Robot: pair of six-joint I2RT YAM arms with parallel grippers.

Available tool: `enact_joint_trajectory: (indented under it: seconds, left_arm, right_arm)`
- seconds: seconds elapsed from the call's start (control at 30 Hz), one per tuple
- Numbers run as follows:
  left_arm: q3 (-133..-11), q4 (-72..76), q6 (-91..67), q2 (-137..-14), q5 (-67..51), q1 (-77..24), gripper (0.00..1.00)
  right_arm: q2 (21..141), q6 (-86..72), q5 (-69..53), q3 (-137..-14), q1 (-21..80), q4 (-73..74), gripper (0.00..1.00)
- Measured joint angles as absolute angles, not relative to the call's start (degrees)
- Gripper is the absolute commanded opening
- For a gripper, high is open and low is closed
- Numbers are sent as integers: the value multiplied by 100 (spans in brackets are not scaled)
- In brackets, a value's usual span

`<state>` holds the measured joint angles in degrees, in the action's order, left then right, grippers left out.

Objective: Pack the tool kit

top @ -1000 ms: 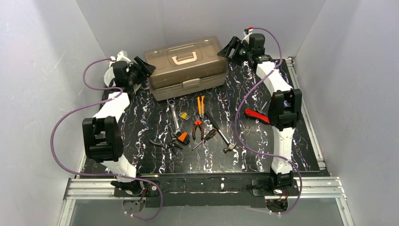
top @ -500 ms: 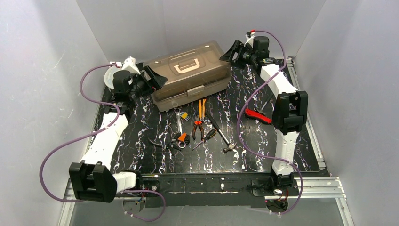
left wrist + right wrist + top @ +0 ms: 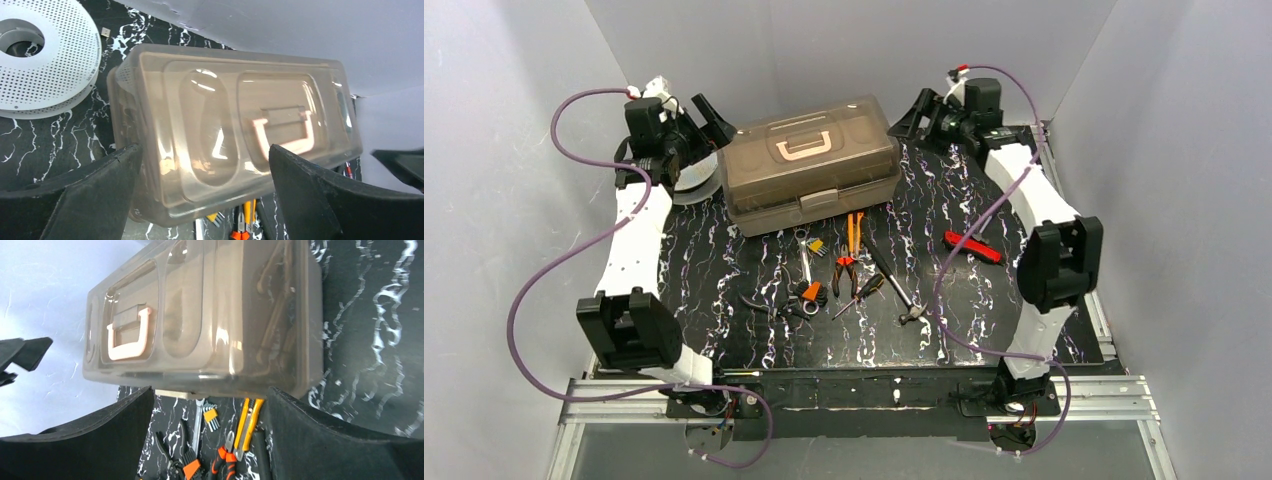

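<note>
You've got a black table [image 3: 724,265] with white marble veins, boxed in by plain grey walls [image 3: 844,40]. The toolbox [image 3: 809,170] sits at the back with its lid shut and its cream handle [image 3: 802,146] flat on top. Its long axis runs left to right, a bit skewed with the right end farther back, and the left gripper [image 3: 714,118] and right gripper [image 3: 911,113] hang off either end, fingers spread wide, gripping nothing. Can't tell what's inside through the smoky lid, and the wrench [image 3: 802,255], orange pliers [image 3: 844,270], hammer [image 3: 894,287] and red knife [image 3: 972,246] lie loose on the table in front.
</note>
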<state>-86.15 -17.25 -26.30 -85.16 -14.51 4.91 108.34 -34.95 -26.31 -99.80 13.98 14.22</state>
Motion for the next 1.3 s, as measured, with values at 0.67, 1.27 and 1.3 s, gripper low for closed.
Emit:
enact_joint_trajectory:
  seconds: [0.67,1.27,1.3]
  left_arm:
    - [-10421,-324,-2565,-11072,-1987,628,98]
    - [-11208,-475,-3132,-12574,-2652,804,95]
    - [-10963,-384,-3221,-12428,-2673,807,95]
  right_arm:
    - [8218,-4469,-1826,-5385,1176,-1109,84]
    - [9189,-4440,-1631,-5479,2067,-1603,84]
    - [9286,-4440,-1642,-5528,2067,-1605,84]
